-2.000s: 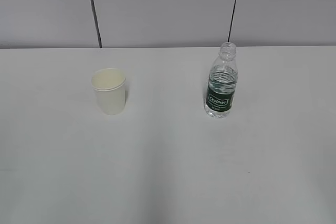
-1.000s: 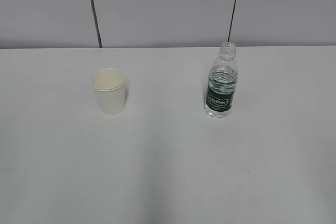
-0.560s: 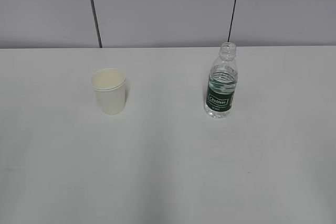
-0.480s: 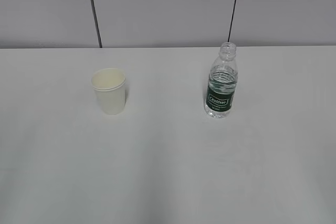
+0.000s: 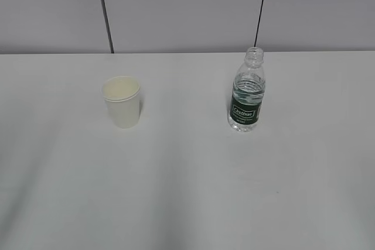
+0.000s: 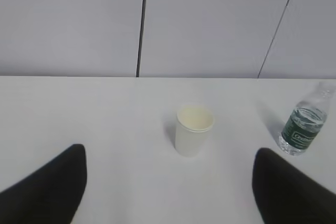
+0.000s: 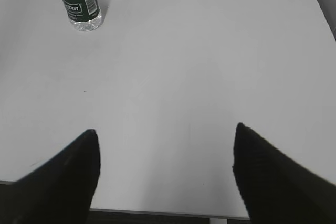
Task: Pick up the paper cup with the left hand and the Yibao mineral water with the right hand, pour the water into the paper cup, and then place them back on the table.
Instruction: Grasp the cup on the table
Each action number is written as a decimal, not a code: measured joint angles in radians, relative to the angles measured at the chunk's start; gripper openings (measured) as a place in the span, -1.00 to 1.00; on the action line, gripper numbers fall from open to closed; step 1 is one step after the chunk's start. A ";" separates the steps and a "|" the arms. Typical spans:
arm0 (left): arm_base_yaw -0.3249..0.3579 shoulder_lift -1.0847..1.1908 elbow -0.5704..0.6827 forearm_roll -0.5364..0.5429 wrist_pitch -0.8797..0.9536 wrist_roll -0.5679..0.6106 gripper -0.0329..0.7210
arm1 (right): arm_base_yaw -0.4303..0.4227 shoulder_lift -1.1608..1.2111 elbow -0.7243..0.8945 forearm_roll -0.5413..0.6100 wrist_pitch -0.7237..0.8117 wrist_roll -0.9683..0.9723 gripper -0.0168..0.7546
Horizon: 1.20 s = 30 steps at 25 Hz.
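White table [image 5: 187, 191]: paper cup [image 5: 122, 102] left, uncapped Yibao mineral water [image 5: 246, 92] right. My left hand [image 6: 168, 182] and right hand [image 7: 165, 166] gape empty; clipping the bottle would spill it.

Darker near the lower left corner of the tabletop [image 5: 23, 221] now, faint shading spreading there.

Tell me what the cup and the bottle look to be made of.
Paper cup: matte cream-white paper, judging by its rolled rim and dull, opaque wall. Yibao mineral water: clear, glossy ribbed plastic, see-through above a dark green printed label, probably film.
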<state>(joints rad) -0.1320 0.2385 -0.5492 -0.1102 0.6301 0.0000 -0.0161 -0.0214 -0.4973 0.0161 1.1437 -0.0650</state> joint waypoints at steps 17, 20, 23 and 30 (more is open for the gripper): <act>0.000 0.455 0.000 -0.003 -0.457 0.000 0.54 | 0.000 0.000 0.000 0.000 0.000 0.000 0.56; 0.000 0.538 0.000 0.018 -0.544 0.000 0.54 | 0.000 0.000 0.000 0.000 0.000 0.000 0.56; 0.000 0.632 0.009 0.028 -0.630 0.000 0.54 | 0.000 0.000 0.000 0.000 0.000 0.000 0.56; -0.016 0.840 0.067 0.030 -0.813 0.000 0.54 | 0.000 0.000 0.000 0.000 0.000 0.000 0.56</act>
<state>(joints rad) -0.1483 1.0785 -0.4827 -0.0798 -0.1828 0.0000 -0.0161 -0.0214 -0.4973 0.0161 1.1437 -0.0650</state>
